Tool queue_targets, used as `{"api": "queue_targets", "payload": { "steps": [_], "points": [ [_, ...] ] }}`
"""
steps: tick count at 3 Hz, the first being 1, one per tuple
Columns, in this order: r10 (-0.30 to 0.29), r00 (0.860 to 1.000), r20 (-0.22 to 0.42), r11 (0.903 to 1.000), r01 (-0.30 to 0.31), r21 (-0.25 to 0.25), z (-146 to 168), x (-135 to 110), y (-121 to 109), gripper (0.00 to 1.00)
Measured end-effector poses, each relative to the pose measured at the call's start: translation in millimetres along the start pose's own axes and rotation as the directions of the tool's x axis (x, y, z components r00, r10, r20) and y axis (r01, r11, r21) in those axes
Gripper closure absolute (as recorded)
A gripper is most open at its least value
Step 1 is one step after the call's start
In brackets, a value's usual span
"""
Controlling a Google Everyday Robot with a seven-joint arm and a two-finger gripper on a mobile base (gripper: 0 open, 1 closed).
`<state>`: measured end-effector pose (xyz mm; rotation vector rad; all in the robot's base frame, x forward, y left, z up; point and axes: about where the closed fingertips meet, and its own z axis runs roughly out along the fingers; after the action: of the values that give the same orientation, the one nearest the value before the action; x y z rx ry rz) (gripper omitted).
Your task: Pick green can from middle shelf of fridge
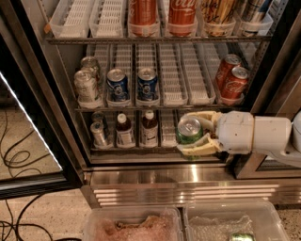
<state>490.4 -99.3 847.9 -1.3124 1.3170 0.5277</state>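
My gripper [184, 133] is shut on the green can [189, 131], with one cream finger above it and one below. The can has a bright green body and a silver top with a pull tab. I hold it in front of the fridge [188, 176], below the middle shelf [174, 101] and level with the lower rack. My white arm comes in from the right. The middle shelf bears silver cans [87, 85] at the left, two blue cans [117, 84] and red cola cans [230, 77] at the right.
The lower rack holds small bottles [124, 131]. The top rack holds tall red cans [143, 14]. The open glass door [28, 122] stands at the left, with cables [19, 155] on the floor. Two plastic bins [131, 228] sit below the fridge's steel base.
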Motion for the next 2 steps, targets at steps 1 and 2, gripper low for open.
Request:
{"api": "queue_targets", "payload": {
  "steps": [1, 2],
  "points": [
    [0.011, 1.000, -0.006, 0.9995, -0.011, -0.028, 0, -1, 30, 1.00],
    [-0.007, 0.999, -0.036, 0.9980, 0.009, 0.062, 4, -14, 65, 1.00]
  ]
}}
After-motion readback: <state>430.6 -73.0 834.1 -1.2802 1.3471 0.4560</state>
